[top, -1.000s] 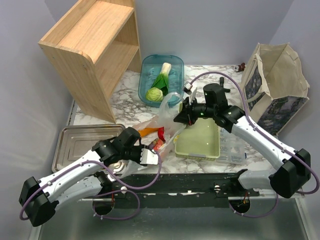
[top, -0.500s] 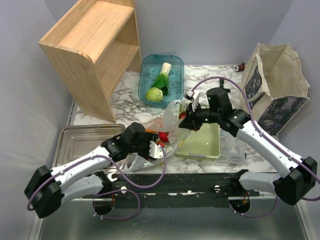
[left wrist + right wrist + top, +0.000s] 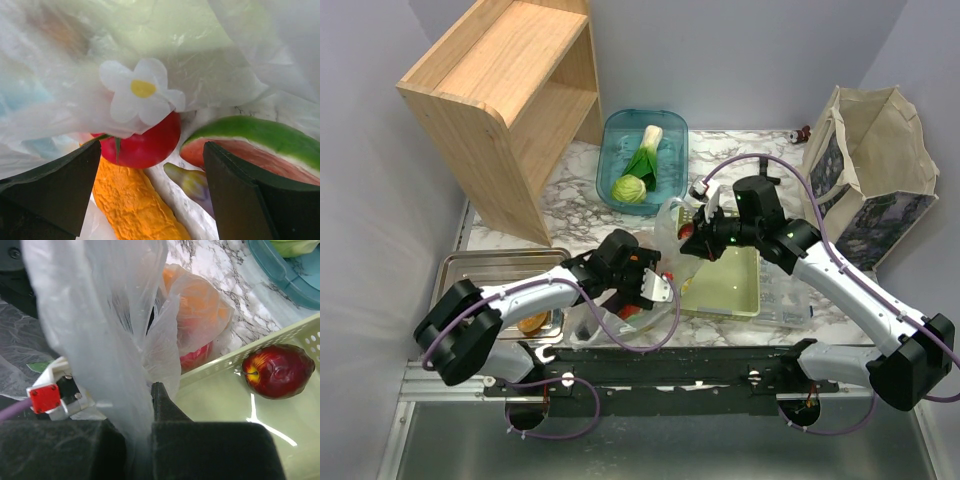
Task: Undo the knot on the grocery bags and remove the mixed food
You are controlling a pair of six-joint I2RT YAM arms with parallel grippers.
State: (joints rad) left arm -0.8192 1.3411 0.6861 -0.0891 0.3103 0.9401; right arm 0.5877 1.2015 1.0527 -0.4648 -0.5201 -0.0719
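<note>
Left fingers: My left gripper (image 3: 150,160) stands spread wide and has nothing in it. It is low in the mouth of the grocery bag (image 3: 100,315).
Right fingers: My right gripper (image 3: 144,410) is clenched on a fold of the bag film and lifts it beside the corner of the green basket (image 3: 210,405).
Where the food is: The tomato (image 3: 145,145) lies straight ahead between my left fingers, its top under film with a printed flower (image 3: 142,97). The watermelon wedge (image 3: 255,142) is just beside it, close to my right-hand finger. An orange crinkled piece (image 3: 130,205) lies under the tomato. The apple (image 3: 275,371) is already in the basket.
Step in hand: I judge it is to take the tomato out of the bag.
How to do it well: I would centre the open fingers on the tomato and go in under the flower film, not through it. The right arm should hold its fold high and taut, so the mouth is open. I would close slowly, because a round smooth thing can slip out.
Risk: If film is pinched together with the tomato, the whole bag may rise. The watermelon may also be pushed by my finger.
</note>
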